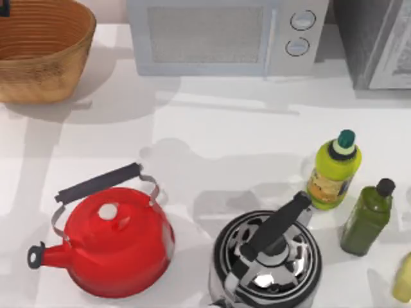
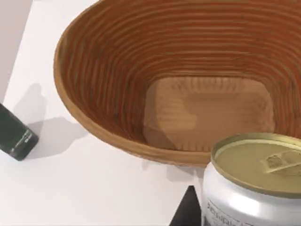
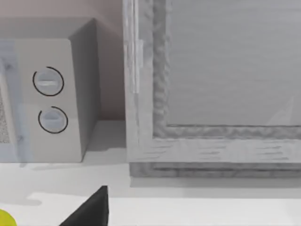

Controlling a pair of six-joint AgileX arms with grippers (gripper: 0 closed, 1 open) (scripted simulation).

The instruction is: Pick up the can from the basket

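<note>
— How many cans are seen, and where?
— One can (image 2: 256, 165) is counted. It is seen outside the basket (image 2: 94, 94), just beside the rim, and the woven floor is left bare.
— Is it grasped?
— It is clamped by the left gripper (image 2: 244, 219); one dark finger (image 2: 186, 213) is pressed against its side.
— And the right gripper (image 3: 91, 209)?
— It is faced toward the grey cabinet, well apart from the basket; whether it is clenched or released cannot be told.
— What else is counted?
— One basket, one microwave just beside it, then, well apart from the basket, two kettles, the red kettle (image 1: 119, 240) and the chrome kettle (image 1: 266, 256), and two bottles, the yellow-green bottle (image 1: 334, 172) and the dark green bottle (image 1: 367, 218).
</note>
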